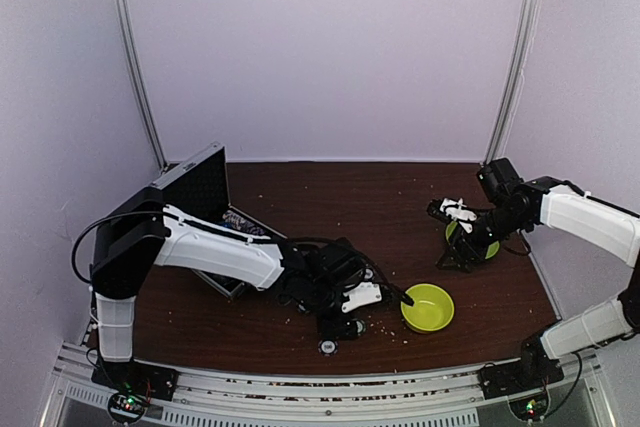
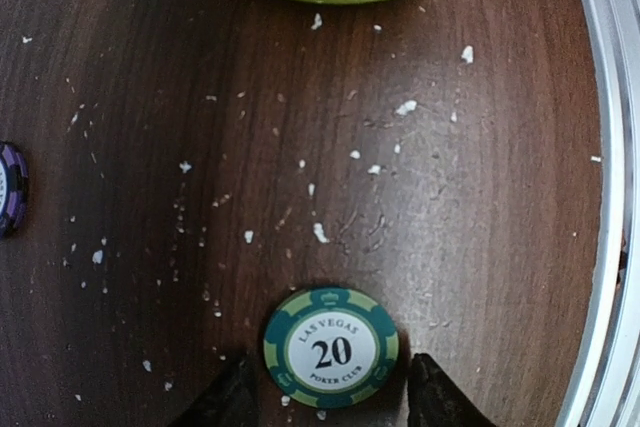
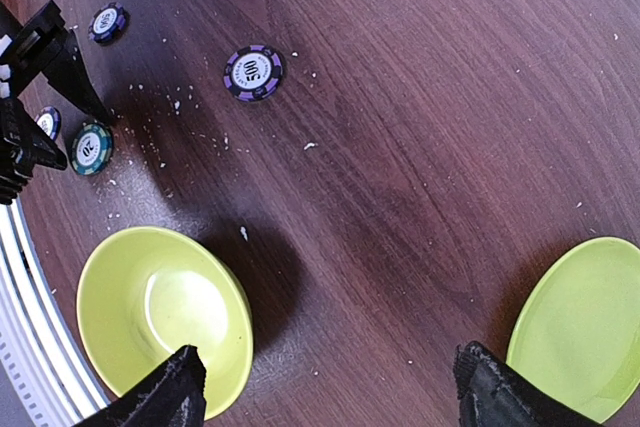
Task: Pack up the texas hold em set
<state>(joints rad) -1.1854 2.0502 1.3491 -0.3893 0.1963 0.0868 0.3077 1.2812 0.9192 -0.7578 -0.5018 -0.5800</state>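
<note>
Although the silver case [image 1: 240, 223] stands open by the left edge of the desk [image 1: 350, 197], its black-lined lid [image 1: 195, 187] propped upright, the overhead view shows the left gripper [image 1: 336, 331] reaching low toward the middle of the near edge. A lime-green bowl [image 1: 427, 307] sits just to its right. The right gripper [image 1: 452, 215] hangs over a lime-green plate [image 1: 488, 247] near the right edge

From the left wrist, a green chip [image 2: 331, 347] lies flat on the dark wood, printed with a 20 on its white centre and pale stripes round the rim. The jaws are spread, one dark tip on either side of the chip, with a gap on both sides, so nothing is gripped yet. White crumbs [image 2: 405, 107] speckle the grain. The metal rail [image 2: 600, 197] of the near edge runs down the right side

From the right wrist, a purple chip [image 3: 253, 72] lies alone toward the centre of the desk, well apart from the green chip. That gripper's jaws are parted with nothing between them

The chip looks light, rigid and thin, with a smooth face. It would probably best be pinched across its rim, with the tips pressed right down to the wood. A shallow grip risks it skidding out or tipping on edge
</note>
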